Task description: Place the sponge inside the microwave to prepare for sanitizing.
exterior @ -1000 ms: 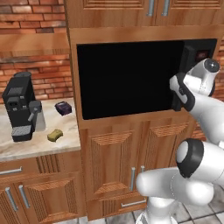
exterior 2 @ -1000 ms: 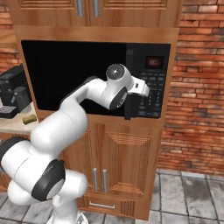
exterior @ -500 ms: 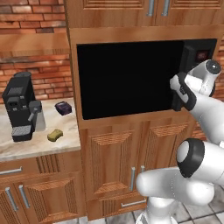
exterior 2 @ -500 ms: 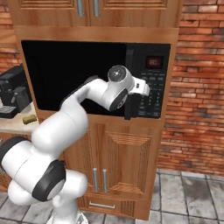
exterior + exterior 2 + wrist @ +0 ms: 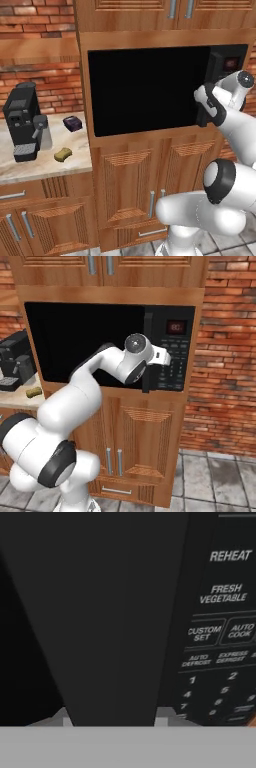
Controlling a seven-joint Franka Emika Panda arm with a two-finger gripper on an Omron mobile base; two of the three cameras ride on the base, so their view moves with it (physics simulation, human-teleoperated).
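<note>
Hand on the microwave door handle, door not yet open

The hand (image 5: 146, 378) sits at the right edge of the microwave's (image 5: 145, 90) dark glass door, by the keypad; in the hand view a dark vertical bar, likely the door handle (image 5: 120, 622), runs between the fingers (image 5: 64, 718), which look pressed in on it, though I cannot tell for sure that the grip is firm. My reading is that the opening step is in hand; next the door wants a pull outward along its hinge arc, then the hand must go for the sponge. One sponge (image 5: 62, 154) lies on the desk (image 5: 30, 167) at about 8 o'clock from the microwave, well apart from the hand. Beside it: one coffee machine (image 5: 24, 127) and one small dark box (image 5: 73, 123). One microwave, shut.
</note>
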